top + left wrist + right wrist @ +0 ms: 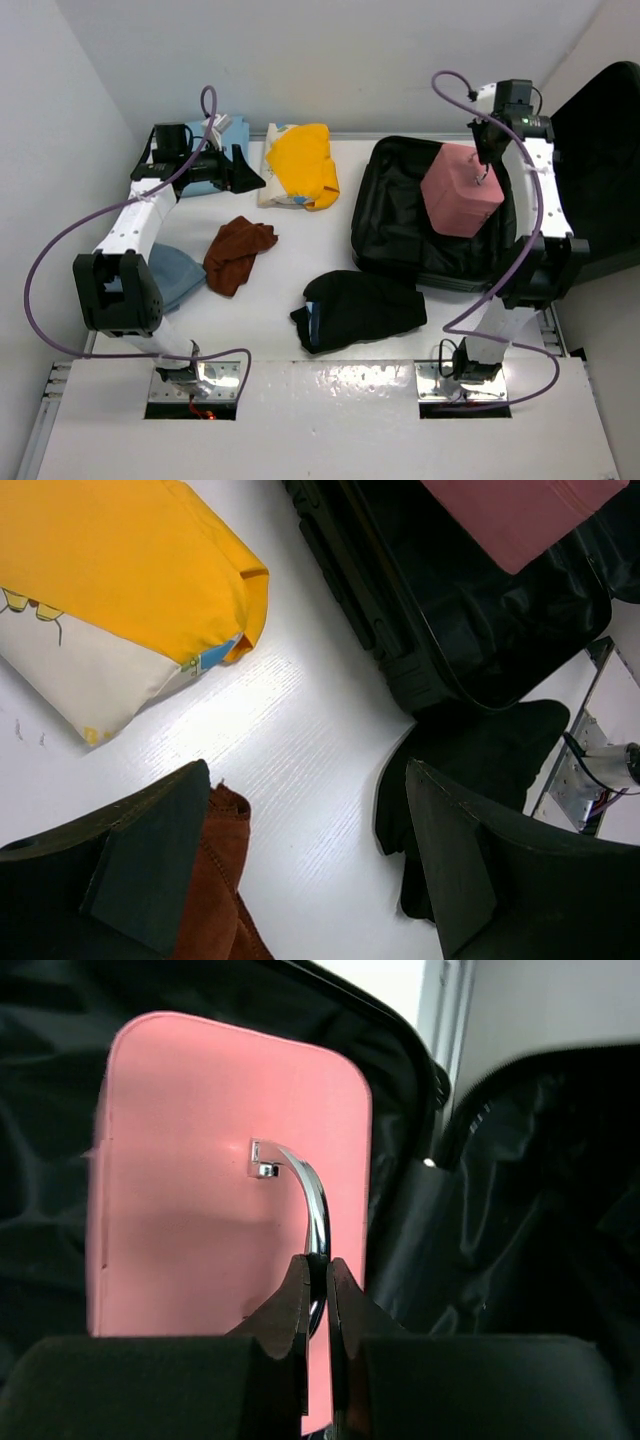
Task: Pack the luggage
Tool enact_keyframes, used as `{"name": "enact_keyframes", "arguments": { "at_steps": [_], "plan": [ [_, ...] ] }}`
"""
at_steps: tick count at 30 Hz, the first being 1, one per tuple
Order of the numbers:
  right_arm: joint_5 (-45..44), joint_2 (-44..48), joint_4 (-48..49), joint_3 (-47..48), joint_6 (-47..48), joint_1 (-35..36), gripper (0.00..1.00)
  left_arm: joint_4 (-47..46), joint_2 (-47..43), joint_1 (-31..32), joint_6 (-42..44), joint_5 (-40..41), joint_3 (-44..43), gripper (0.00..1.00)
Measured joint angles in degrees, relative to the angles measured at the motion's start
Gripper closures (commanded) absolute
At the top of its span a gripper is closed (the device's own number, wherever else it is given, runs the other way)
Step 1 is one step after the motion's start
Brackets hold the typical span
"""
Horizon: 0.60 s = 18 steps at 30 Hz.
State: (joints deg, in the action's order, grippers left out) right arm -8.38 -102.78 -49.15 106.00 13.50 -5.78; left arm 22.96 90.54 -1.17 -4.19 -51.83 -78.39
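Packing step: your right gripper (317,1270) was clenched on the chrome handle (312,1195) of the small pink box-shaped case (200,1180), over the open black hard-shell suitcase (385,215) at the right of the tabletop (290,290). Your left gripper (305,780) was released. Next, you likely needed to lower the case and let go.

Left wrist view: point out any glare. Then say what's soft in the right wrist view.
Left wrist view: a bright glare patch on the white table beside the yellow garment. Right wrist view: the near fingers blur; the chrome handle is fairly sharp.
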Motion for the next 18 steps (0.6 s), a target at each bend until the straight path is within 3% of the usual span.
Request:
{"name": "enact_keyframes", "arguments": {
  "at_steps": [7, 18],
  "plan": [
    [-0.5, -3.1, 0.7, 3.0, -7.0, -4.6, 1.0, -0.5, 1.5, 0.0, -0.2, 0.0, -0.2, 0.16],
    [-0.7, -8.3, 4.8, 5.6, -13.6, -5.0, 1.0, -1.4, 5.6, 0.0, -2.4, -0.2, -1.6, 0.16]
  ]
}}
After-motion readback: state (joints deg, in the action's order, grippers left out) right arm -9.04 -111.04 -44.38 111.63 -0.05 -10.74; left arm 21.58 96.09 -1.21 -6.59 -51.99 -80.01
